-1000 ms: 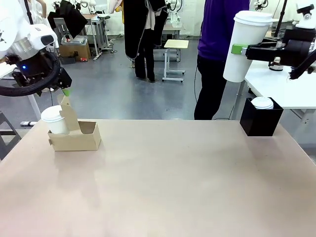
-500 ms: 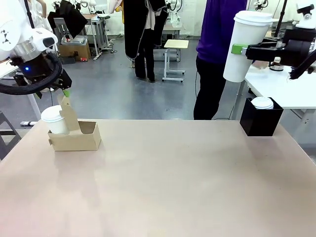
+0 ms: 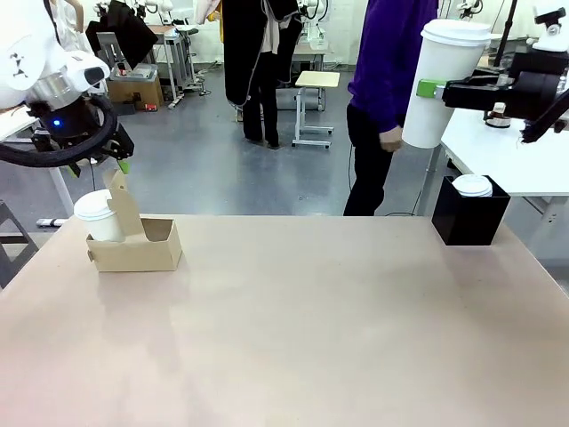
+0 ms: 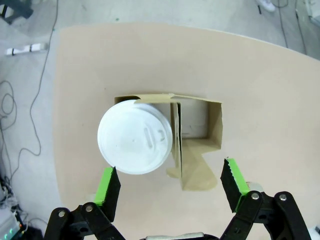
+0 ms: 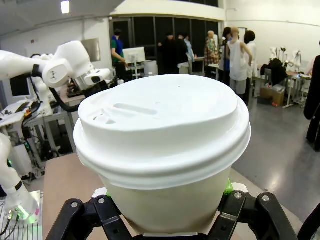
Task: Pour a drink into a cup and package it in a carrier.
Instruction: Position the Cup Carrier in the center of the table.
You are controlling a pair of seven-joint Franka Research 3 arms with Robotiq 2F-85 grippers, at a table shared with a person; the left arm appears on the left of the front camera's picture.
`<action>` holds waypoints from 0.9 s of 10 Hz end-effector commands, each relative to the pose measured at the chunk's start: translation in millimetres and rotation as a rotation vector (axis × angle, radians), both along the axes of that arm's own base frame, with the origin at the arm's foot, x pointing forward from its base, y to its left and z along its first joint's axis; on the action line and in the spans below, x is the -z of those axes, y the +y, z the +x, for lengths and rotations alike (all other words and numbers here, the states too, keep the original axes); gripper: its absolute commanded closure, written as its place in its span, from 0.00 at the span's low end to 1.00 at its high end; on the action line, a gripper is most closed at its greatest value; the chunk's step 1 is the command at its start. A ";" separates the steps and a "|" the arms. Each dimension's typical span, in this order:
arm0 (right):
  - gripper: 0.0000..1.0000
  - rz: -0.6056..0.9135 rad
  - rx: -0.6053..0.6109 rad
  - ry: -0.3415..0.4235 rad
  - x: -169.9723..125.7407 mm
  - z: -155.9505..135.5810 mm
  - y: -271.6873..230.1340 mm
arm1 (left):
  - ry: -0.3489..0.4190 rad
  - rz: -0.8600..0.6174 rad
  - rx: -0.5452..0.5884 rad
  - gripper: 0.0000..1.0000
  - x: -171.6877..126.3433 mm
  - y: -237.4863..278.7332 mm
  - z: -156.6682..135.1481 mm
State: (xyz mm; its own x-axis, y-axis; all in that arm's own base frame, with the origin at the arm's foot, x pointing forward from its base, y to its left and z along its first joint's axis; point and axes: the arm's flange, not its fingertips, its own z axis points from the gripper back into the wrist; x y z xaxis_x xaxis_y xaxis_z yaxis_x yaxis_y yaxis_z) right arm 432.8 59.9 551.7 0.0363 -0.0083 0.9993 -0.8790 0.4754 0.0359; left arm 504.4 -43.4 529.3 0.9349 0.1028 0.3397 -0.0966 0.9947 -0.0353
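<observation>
My right gripper (image 3: 428, 89) is shut on a tall white paper cup (image 3: 440, 84) with a domed lid, held tilted high above the table's far right. In the right wrist view that cup (image 5: 162, 145) sits between the fingers of my right gripper (image 5: 165, 200). A brown cardboard carrier (image 3: 142, 249) with an upright handle stands at the far left, and a second lidded cup (image 3: 96, 216) sits in its left slot. My left gripper (image 3: 114, 165) hovers open above it. From the left wrist, my left gripper (image 4: 170, 185) straddles this cup (image 4: 135, 144) and the carrier (image 4: 197, 132). The drink is out of view.
A black square box (image 3: 469, 218) holding white lids stands at the far right of the table. A person in purple (image 3: 387, 98) stands just behind the far edge, a hand near the raised cup. A white table (image 3: 507, 151) is at the back right.
My left arm has lowered and turned slightly above the carrier. The person in purple has stepped left, and a hand now shows beside the held cup. The right arm has stayed still.
</observation>
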 end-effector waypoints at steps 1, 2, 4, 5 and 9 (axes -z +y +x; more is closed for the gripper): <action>0.20 0.003 -0.004 -0.019 -1.4 0.8 0.0 | 0.048 0.042 -0.064 0.00 -1.5 -16.9 24.9; 0.20 0.003 -0.004 -0.019 -1.4 0.8 0.0 | 0.049 0.059 -0.099 0.00 2.3 -17.3 32.0; 0.20 0.003 -0.004 -0.019 -1.4 0.8 0.0 | 0.080 0.064 -0.127 0.00 8.9 -12.1 40.9; 0.20 0.003 -0.004 -0.019 -1.4 0.8 0.0 | 0.093 0.065 -0.131 0.00 12.6 -11.7 42.4; 0.20 0.003 -0.004 -0.019 -1.4 0.8 0.0 | 0.122 0.058 -0.119 0.60 19.7 -11.5 46.0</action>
